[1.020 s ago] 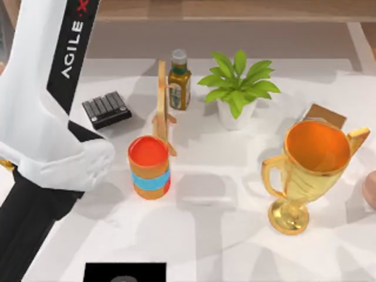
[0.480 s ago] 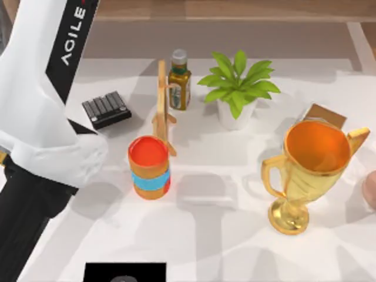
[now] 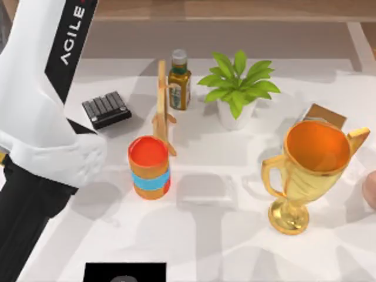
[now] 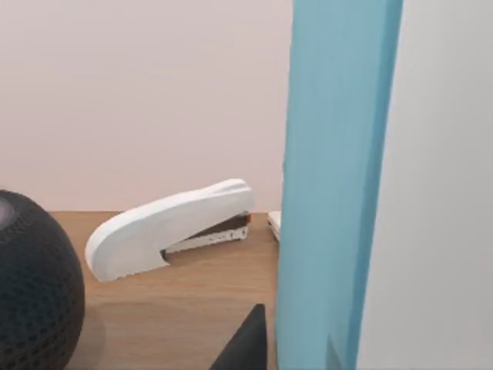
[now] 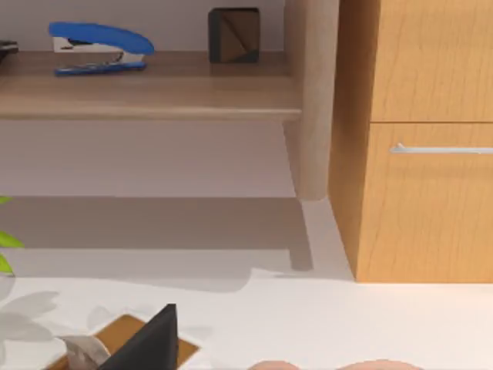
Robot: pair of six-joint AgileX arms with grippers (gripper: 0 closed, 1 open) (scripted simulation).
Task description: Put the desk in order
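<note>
Desk: the white tabletop is seen from above, spread under all the objects and reaching both sides of the top view.
Left arm: its white and black body is raised over the left side of the desk.
Left gripper: whether the claw is open, closed or gripping something cannot be told. In the left wrist view a tall light-blue panel stands very close to the camera, with a white stapler and a dark mesh-covered ball on a wooden shelf beyond.
Right gripper: its state cannot be told either. A dark fingertip is seen in the right wrist view, above a brown flat piece; a blue stapler lies on a far shelf beside a wooden cabinet.
Objects on the desk: a black calculator, a wooden stand, a sauce bottle, a potted plant, an orange cup with a blue band and a golden trophy are standing apart from one another.
Progress: the tidying is judged to be far from finished; several items are scattered on the desk, and none is seen being carried.
Remaining: each item is presumably to be picked up and put away, one at a time.
</note>
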